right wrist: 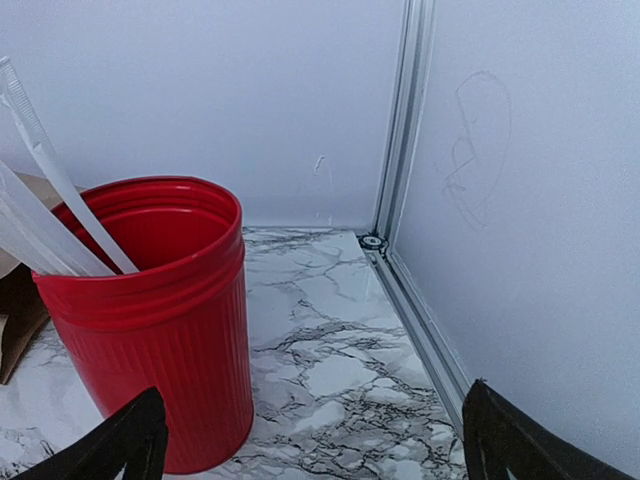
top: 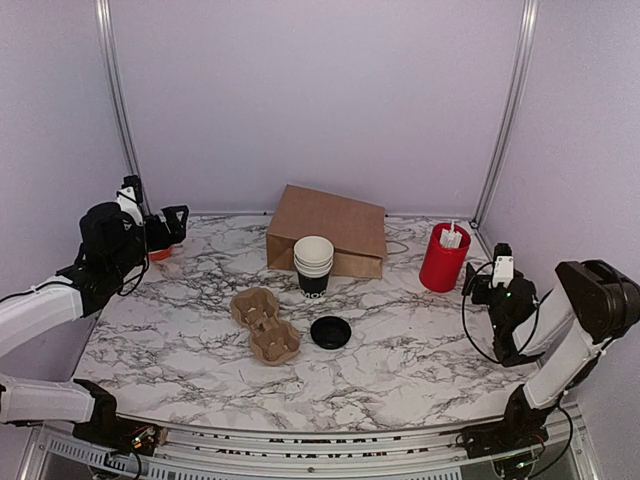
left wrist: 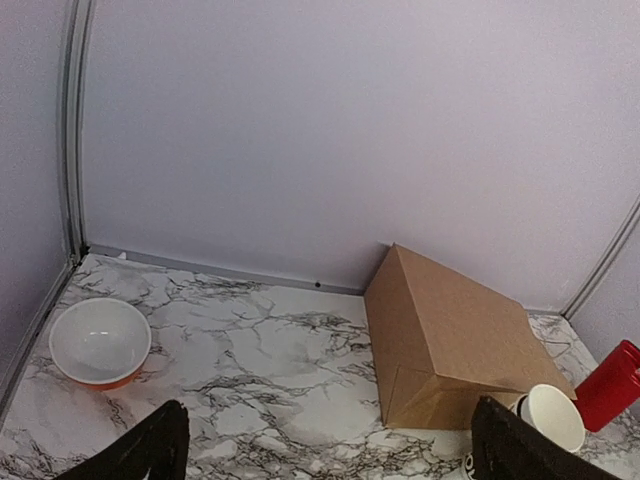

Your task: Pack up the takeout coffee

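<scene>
The round black plastic lid, smooth and shallow-rimmed, is laid flat on the marble-patterned table. It is well off to the right of the left gripper and well off to the left of the right gripper. Just behind it a stack of black paper cups is stood upright, with white rims and white lettering.

The left gripper's jaws are spread wide and nothing is held. A creased brown paper bag is laid down ahead to its right, and a round, white-lined orange bowl ahead to its left.

The right gripper is likewise spread wide with nothing held. A ribbed red cylinder holding white straws is seen just ahead on its left.
</scene>
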